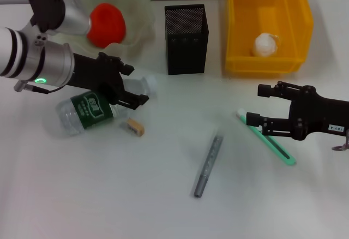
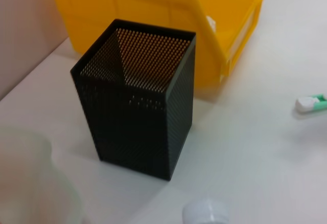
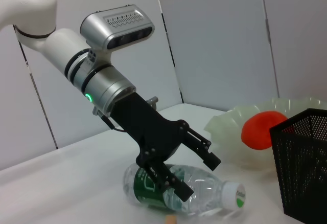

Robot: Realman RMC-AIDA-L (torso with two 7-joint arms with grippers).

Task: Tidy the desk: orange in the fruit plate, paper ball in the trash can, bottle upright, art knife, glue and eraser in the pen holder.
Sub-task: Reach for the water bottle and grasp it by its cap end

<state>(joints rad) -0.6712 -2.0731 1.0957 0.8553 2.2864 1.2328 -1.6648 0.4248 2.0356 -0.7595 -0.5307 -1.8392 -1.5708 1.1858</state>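
Matt black mesh pen holder (image 1: pixel 186 39), glossy plastic trash can (image 1: pixel 240 26)

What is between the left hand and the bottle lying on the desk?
Nothing visible. The open left hand sits right over the bottle, fingers straddling its body, with no other object between them.

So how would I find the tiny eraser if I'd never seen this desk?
Start at the bottle lying on its side on the white desk, under the left end effector. Just in front of its neck sits the eraser. It is a tan block, far smaller than the grey pen-like stick to its right.
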